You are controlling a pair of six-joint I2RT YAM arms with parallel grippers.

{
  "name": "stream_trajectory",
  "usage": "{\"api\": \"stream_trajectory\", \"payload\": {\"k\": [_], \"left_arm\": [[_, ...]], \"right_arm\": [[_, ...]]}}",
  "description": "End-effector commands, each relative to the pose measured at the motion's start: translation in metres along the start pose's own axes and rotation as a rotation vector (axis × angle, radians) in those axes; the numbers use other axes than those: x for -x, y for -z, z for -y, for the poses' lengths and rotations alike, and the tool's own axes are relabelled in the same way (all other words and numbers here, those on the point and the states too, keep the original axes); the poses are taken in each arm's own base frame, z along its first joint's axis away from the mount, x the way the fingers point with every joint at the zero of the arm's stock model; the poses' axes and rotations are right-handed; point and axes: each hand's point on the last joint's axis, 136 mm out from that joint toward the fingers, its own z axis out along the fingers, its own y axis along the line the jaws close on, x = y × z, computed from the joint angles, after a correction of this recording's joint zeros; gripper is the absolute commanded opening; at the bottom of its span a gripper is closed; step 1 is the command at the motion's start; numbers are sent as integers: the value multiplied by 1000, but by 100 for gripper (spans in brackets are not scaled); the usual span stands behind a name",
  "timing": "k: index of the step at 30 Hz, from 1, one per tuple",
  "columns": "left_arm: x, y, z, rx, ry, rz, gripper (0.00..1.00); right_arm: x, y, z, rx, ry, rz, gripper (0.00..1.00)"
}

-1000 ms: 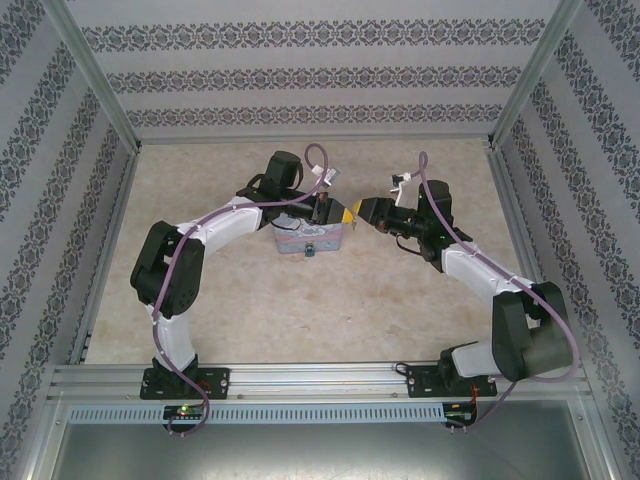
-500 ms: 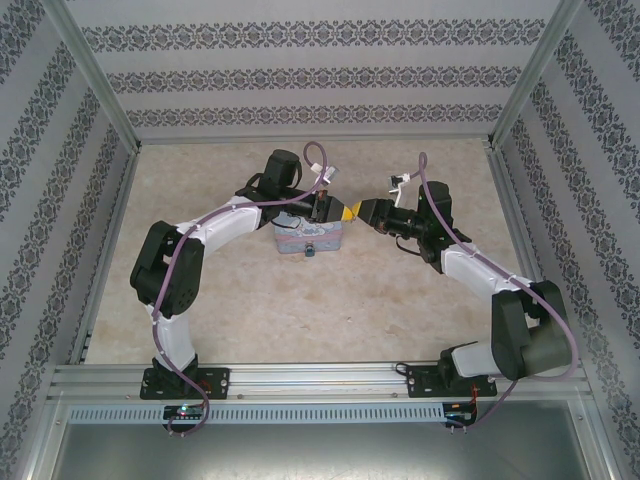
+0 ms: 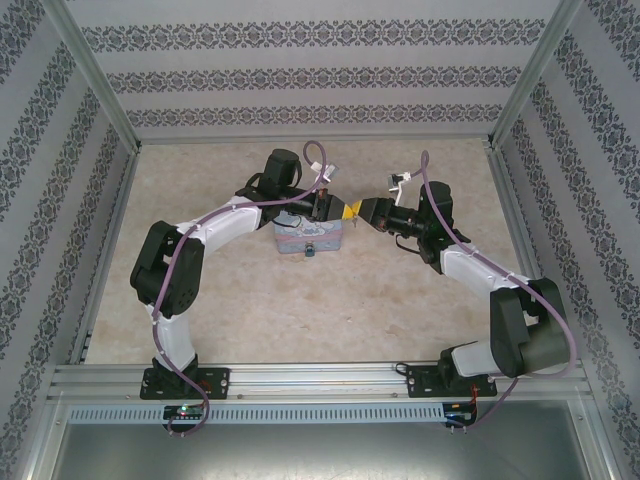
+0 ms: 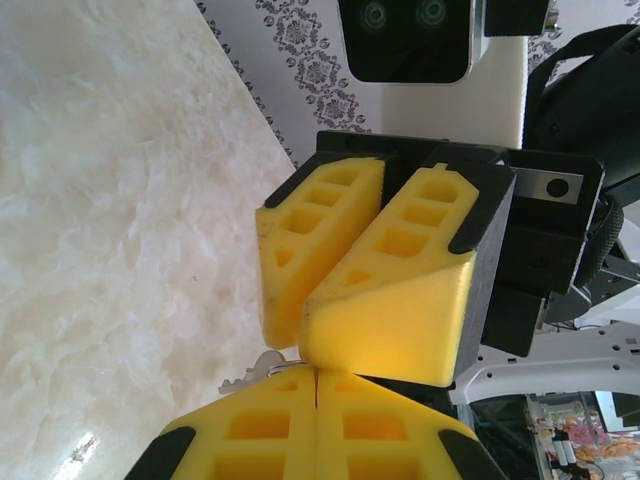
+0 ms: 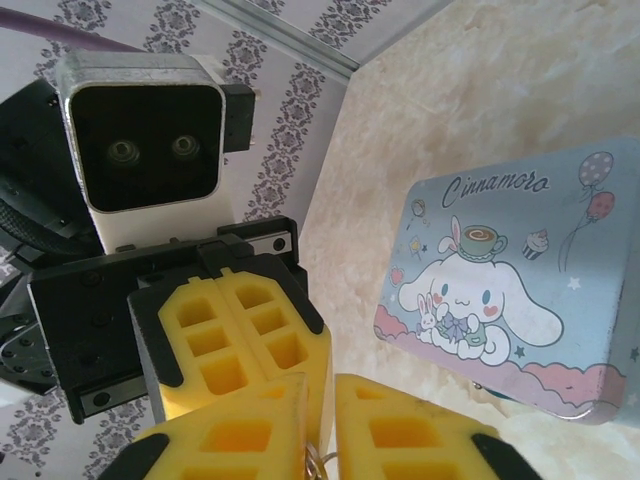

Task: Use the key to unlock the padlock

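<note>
Counting, top view: two grippers, the left gripper (image 3: pixel 340 211) and the right gripper (image 3: pixel 362 212); one tin (image 3: pixel 300 238); one padlock (image 3: pixel 310 251).
Places, top view: the tin sits near the middle of the worktop (image 3: pixel 250 310), slightly toward its far edge. The padlock is a blue speck touching the tin's near side, its shackle too small to see. The grippers meet tip to tip above the tin's right end.
Jaws, left wrist view: the left gripper's two yellow fingers (image 4: pixel 250 430) are pressed flat together. The right gripper's two fingers (image 4: pixel 400 290) are angled, with a narrow gap between their tips.
Key, left wrist view: the key (image 4: pixel 258 368) is one silvery sliver peeking out where the two grippers meet. It is mostly hidden, and which jaws pinch it cannot be told.
Right wrist view: a narrow slit between the right fingers holds a thin wire ring (image 5: pixel 320 462), cut off by the bottom edge. The left fingers are closed. The tin's cartoon print and "Cinnamoro" lettering are readable, and its right end is cut off.
</note>
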Motion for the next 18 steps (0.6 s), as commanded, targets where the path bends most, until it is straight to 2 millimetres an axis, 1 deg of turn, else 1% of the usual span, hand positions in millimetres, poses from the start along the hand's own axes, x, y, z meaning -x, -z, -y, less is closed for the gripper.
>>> {"api": "stream_trajectory", "payload": {"k": [1,3,5,7,10,12,13,14,15,18], "left_arm": [[12,4,4,-26,-59,36,0],[12,4,4,-24,-59,38,0],[13,4,3,-22,-62,43,0],[14,5,3,-23,-63,47,0],[14,4,3,-23,-62,51,0],[15,4,3,-22,-64,54,0],[15,4,3,-23,-63,53,0],[15,4,3,-23,-62,53,0],[14,4,3,-23,-61,52,0],[15,5,4,-24,-64,53,0]], "right_arm": [[-12,-1,3,22,-9,-39,12],[-12,-1,3,23,-9,-40,8],[-14,-1,3,24,-11,-43,7],[-14,0,4,22,-13,-42,3],[-13,1,4,22,-14,-40,0],[-14,2,4,23,-14,-40,0],[-14,2,5,22,-16,-40,7],[-13,2,6,17,-20,-37,18],[-13,2,7,14,-22,-34,21],[-13,3,9,13,-28,-33,21]]}}
